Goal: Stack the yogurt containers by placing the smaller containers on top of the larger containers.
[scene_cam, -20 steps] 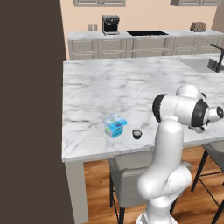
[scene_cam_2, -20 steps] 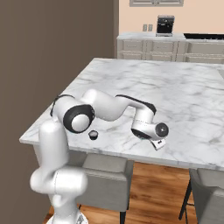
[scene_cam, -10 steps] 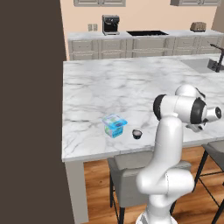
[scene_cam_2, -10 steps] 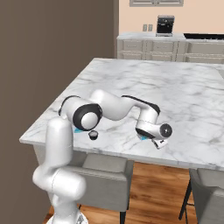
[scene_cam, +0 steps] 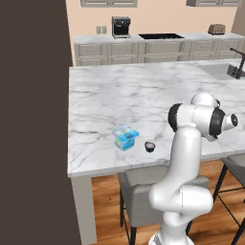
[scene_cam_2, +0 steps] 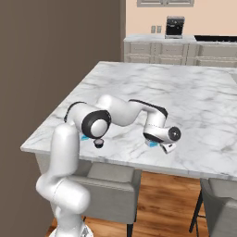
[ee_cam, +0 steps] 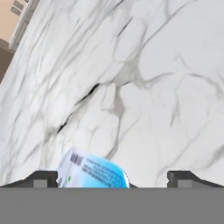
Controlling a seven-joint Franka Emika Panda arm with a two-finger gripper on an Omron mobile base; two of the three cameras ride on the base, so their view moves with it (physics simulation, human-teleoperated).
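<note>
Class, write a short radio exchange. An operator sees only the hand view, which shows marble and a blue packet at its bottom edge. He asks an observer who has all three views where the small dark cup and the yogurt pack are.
Operator: I have marble and a blue packet low in my picture. Where is the small dark cup?
Observer: The dark cup stands on the counter near its front edge, directly on the marble.
Operator: And the yogurt pack it should go on?
Observer: The blue and white pack sits on the counter right beside the cup, not touching it.
</note>
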